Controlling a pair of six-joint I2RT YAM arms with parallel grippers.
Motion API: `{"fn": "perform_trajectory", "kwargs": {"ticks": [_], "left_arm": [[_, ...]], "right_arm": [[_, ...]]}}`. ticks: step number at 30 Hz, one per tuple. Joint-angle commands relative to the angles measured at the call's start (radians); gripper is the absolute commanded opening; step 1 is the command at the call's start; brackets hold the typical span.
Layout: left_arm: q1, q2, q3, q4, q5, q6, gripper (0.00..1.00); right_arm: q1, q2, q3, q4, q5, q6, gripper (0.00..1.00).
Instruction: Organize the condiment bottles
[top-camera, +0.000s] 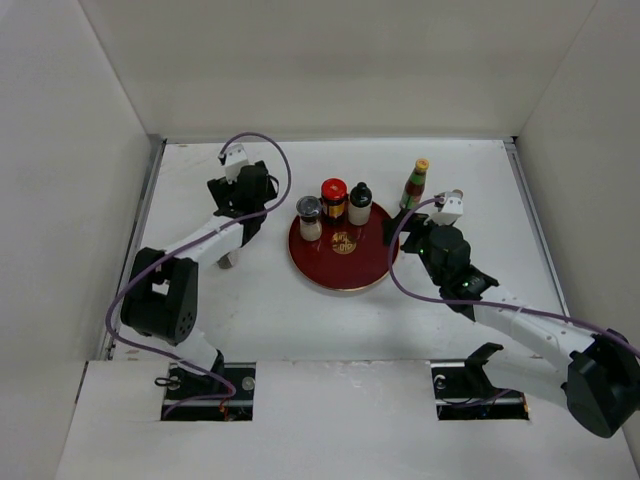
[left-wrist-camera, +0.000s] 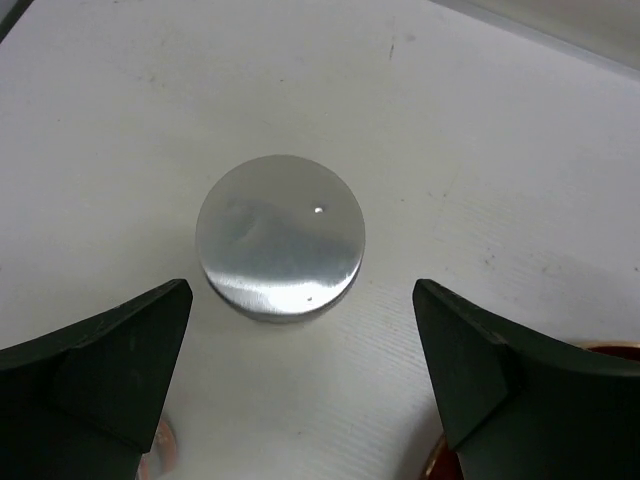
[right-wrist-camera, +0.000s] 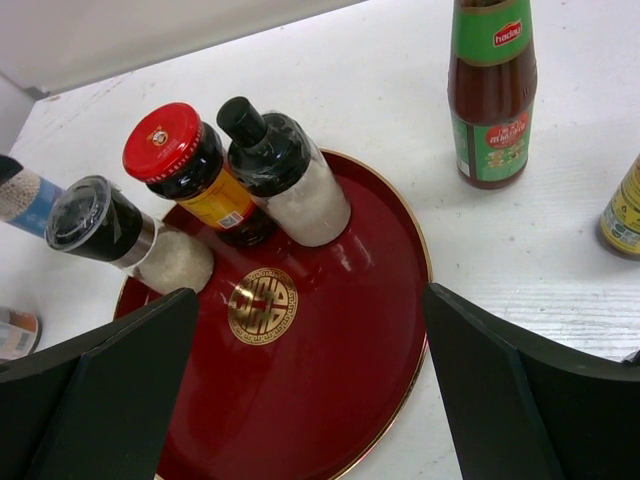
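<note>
Three condiment bottles stand at the back of the round dark-red tray (top-camera: 345, 275): a white grey-capped shaker (top-camera: 310, 217), a red-lidded jar (top-camera: 334, 198) and a black-capped bottle (top-camera: 360, 203). The orange-capped sauce bottle (top-camera: 415, 184) stands on the table right of the tray. My left gripper (left-wrist-camera: 300, 300) is open and hangs above a silver-lidded jar (left-wrist-camera: 280, 238), which lies just ahead of its fingertips. My right gripper (right-wrist-camera: 310, 305) is open and empty over the tray's right half (right-wrist-camera: 330, 400). A yellow-labelled bottle (right-wrist-camera: 622, 210) shows at the right edge of the right wrist view.
A small jar (top-camera: 228, 262) sits on the table partly under the left arm, left of the tray. White walls close the table at the back and at both sides. The tray's rim (left-wrist-camera: 440, 465) shows by the left gripper's right finger.
</note>
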Motion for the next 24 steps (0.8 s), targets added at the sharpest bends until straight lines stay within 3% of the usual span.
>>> {"fn": "perform_trajectory", "kwargs": {"ticks": [1, 6, 13, 20, 24], "left_arm": [[0.031, 0.032, 0.096, 0.013, 0.006, 0.014, 0.92], [0.051, 0.074, 0.124, 0.019, 0.004, 0.019, 0.80], [0.044, 0.023, 0.063, 0.060, -0.002, 0.021, 0.39], [-0.065, -0.346, -0.059, 0.103, -0.073, 0.051, 0.35], [-0.221, -0.549, -0.088, 0.090, -0.108, 0.097, 0.35]], "right_arm": [[0.011, 0.003, 0.011, 0.061, -0.016, 0.006, 1.00], [0.011, 0.007, 0.011, 0.059, -0.016, 0.006, 1.00], [0.010, 0.001, 0.007, 0.062, -0.016, 0.008, 1.00], [0.011, 0.020, 0.011, 0.064, -0.014, 0.009, 1.00], [0.004, 0.012, 0.005, 0.067, -0.013, 0.013, 1.00]]}}
